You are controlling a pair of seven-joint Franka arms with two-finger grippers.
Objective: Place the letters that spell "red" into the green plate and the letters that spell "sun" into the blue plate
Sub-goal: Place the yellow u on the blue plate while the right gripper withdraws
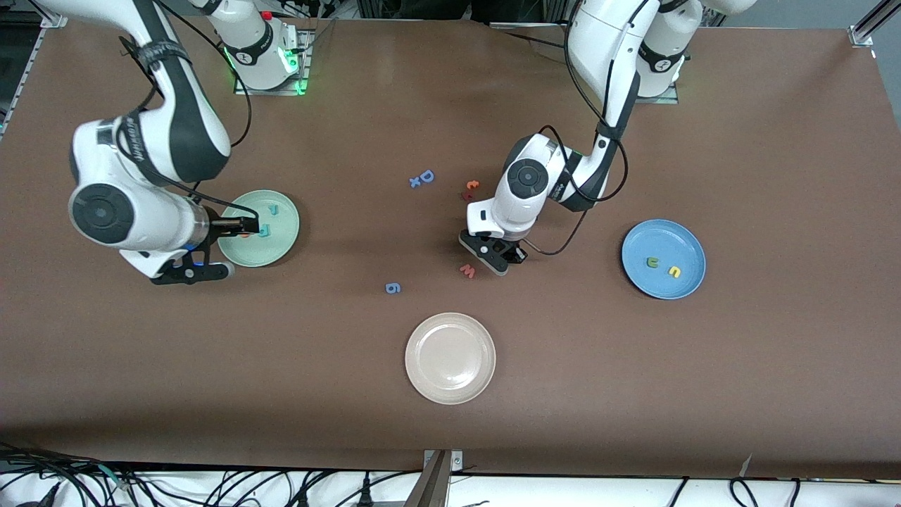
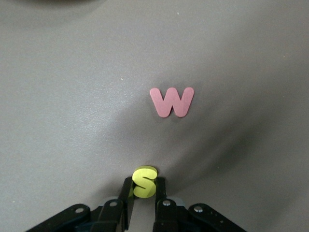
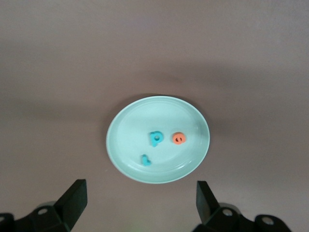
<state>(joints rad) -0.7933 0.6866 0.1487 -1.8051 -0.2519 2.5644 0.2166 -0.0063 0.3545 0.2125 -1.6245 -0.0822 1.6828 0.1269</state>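
Now left gripper pinched shut on yellow "s" just beside pink "w"; right gripper spread wide, empty, over green plate.
Green plate holds teal "d", teal "r", orange "e"; blue plate holds "n", "u"; cream plate bare, open tabletop around it. "s" shows only in left wrist view.

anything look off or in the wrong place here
Nothing stands out. The green plate holds r, d and e; the blue plate holds n and u. The left pincer grips the s beside the w.
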